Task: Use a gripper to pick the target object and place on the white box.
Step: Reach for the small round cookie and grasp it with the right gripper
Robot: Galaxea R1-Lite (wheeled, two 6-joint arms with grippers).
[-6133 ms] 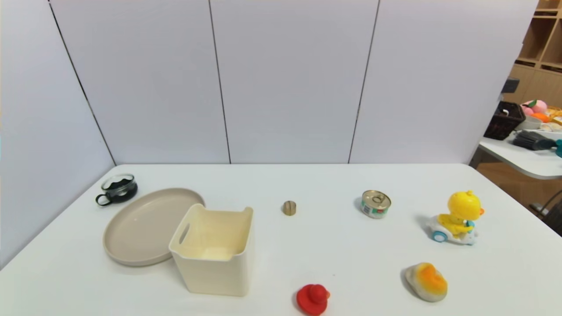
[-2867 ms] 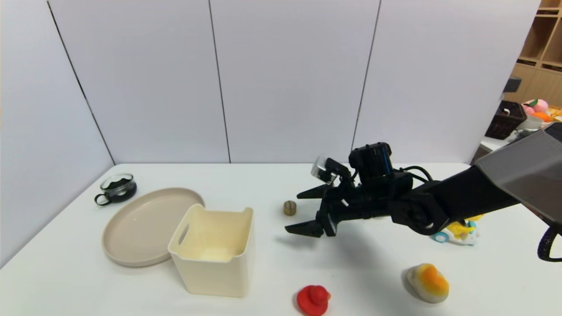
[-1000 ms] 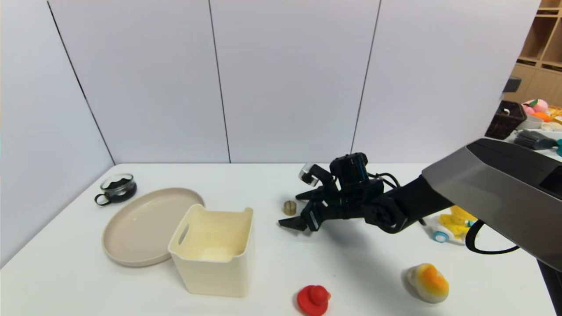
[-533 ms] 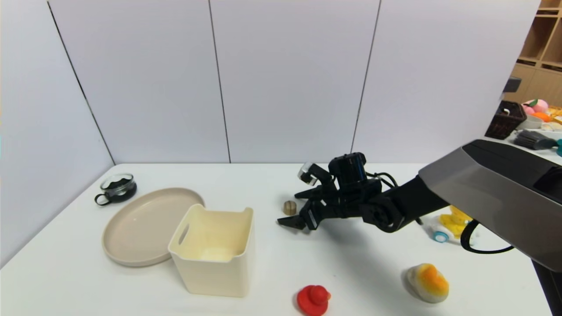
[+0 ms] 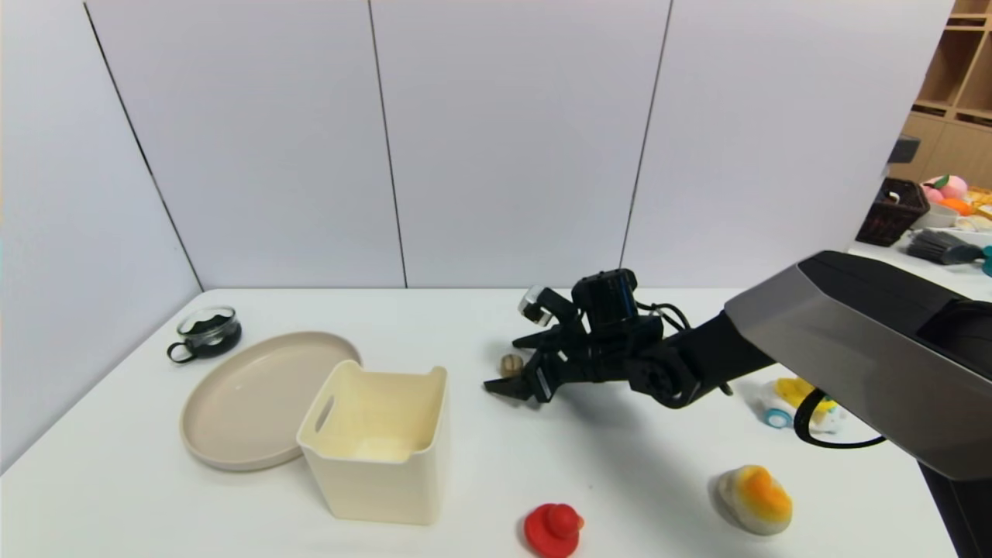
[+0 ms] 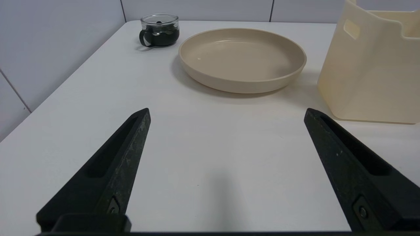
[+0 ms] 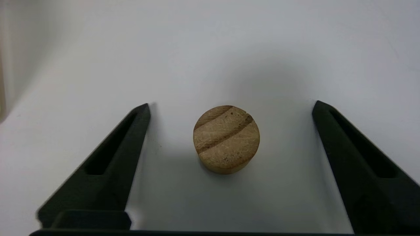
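The target object (image 5: 509, 363), a tiny olive-brown striped cylinder, stands on the white table right of the white box (image 5: 377, 484). In the right wrist view the target object (image 7: 226, 137) sits between my right gripper's two black fingers, touching neither. My right gripper (image 5: 502, 365) is low over the table and open around it, one finger on the near side and one on the far side. The left gripper (image 6: 227, 111) hangs open over bare table with nothing in it, near the beige plate and the white box (image 6: 370, 72); the head view does not show it.
A beige round plate (image 5: 248, 399) lies left of the box, with a dark glass cup (image 5: 208, 333) behind it. A red toy (image 5: 552, 529) sits at the front edge, an orange-white lump (image 5: 756, 500) at front right, a yellow duck car (image 5: 798, 397) behind my right arm.
My right gripper has slid a little further left, so its fingers now flank the cylinder. The cylinder, box and other things have not moved.
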